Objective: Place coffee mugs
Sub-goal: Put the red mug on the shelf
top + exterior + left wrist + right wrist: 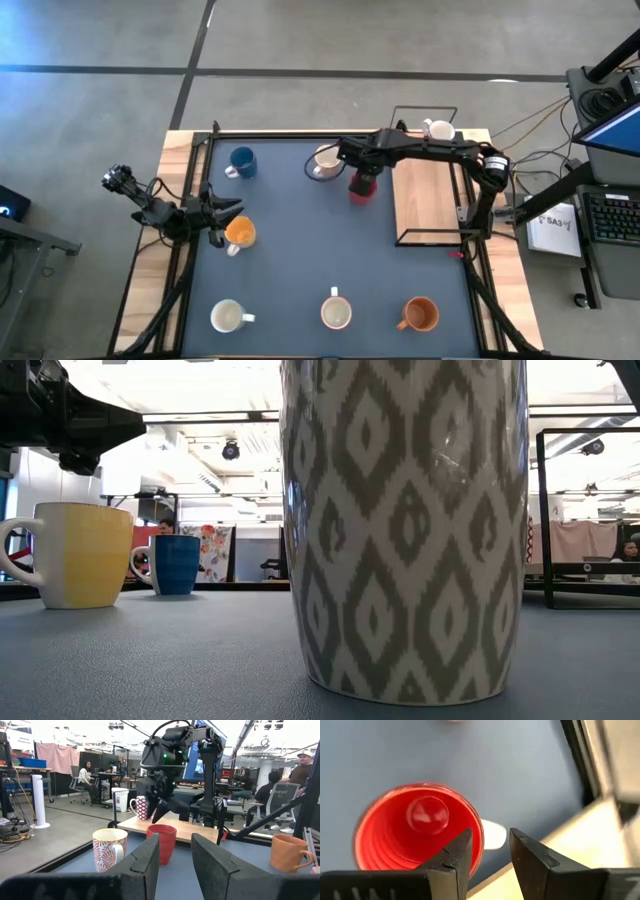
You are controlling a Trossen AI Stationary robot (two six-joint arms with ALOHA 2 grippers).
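Nearest you in the low view, a tall white ceramic mug with a grey diamond pattern (pixel 405 530) fills the middle and hides most of the table behind it; its rim and handle are cut off. Beside it you see only a yellow-orange ceramic mug (pixel 78 555) and, farther back, a round blue ceramic mug (pixel 176 564).

From above, your left gripper (pixel 222 218) sits at the left table edge, just beside that orange mug; its dark fingers (pixel 141 862) stand parted with nothing between them.

Along the near edge of the dark blue mat (pixel 290 260) stand a cream mug (pixel 228 317), the diamond-patterned one and a terracotta-orange mug (pixel 420 315).

Farther in, your right gripper (pixel 365 172) hangs over the small red ribbed mug (pixel 362 189), covering part of it from above. In the right wrist view its fingers (pixel 451 857) stand apart, one over the red rim, and grip nothing.

Just beyond are a white mug with a red leaf pattern (pixel 325 162), a wooden board inside a black wire frame (pixel 426 190), and a white mug (pixel 439 129) at the frame's far corner.
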